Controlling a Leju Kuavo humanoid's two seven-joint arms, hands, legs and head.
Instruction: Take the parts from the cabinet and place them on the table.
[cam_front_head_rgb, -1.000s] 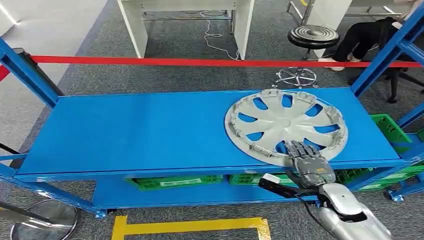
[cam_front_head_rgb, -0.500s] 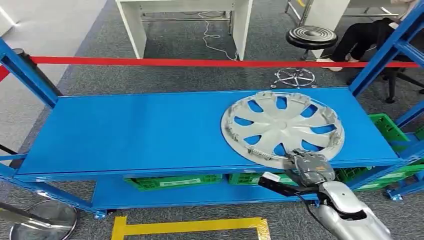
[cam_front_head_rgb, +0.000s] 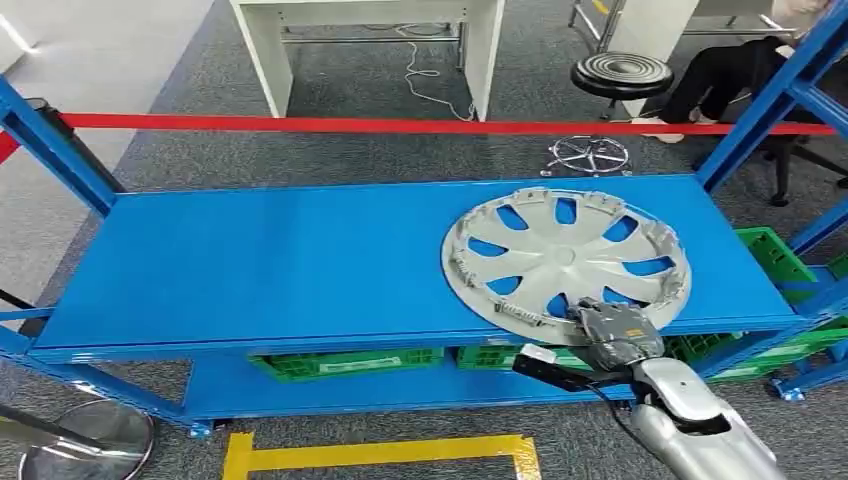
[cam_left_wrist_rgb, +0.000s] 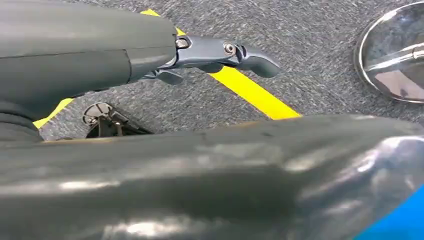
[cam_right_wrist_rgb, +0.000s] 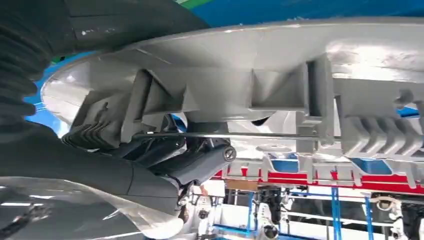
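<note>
A silver hubcap (cam_front_head_rgb: 565, 258) lies on the right part of the blue cabinet shelf (cam_front_head_rgb: 270, 265), its near rim at the shelf's front edge. My right hand (cam_front_head_rgb: 612, 332) grips that near rim, fingers curled over it. In the right wrist view the hubcap's ribbed rim (cam_right_wrist_rgb: 280, 55) fills the frame close up, and my dark fingers (cam_right_wrist_rgb: 195, 160) hook behind it. My left hand (cam_left_wrist_rgb: 220, 52) hangs over the carpet by a yellow tape line, fingers stretched out and holding nothing.
Green crates (cam_front_head_rgb: 345, 362) sit on the lower shelf. Blue uprights (cam_front_head_rgb: 760, 100) frame the cabinet. Behind it run a red barrier tape (cam_front_head_rgb: 300, 123), a white table (cam_front_head_rgb: 370, 30), a black stool (cam_front_head_rgb: 622, 72) and a seated person (cam_front_head_rgb: 730, 75). A stanchion base (cam_front_head_rgb: 85, 440) stands at the lower left.
My right hand's fingers lay flat on the hubcap a second ago; they have curled over its near rim. The hubcap has shifted slightly toward me.
</note>
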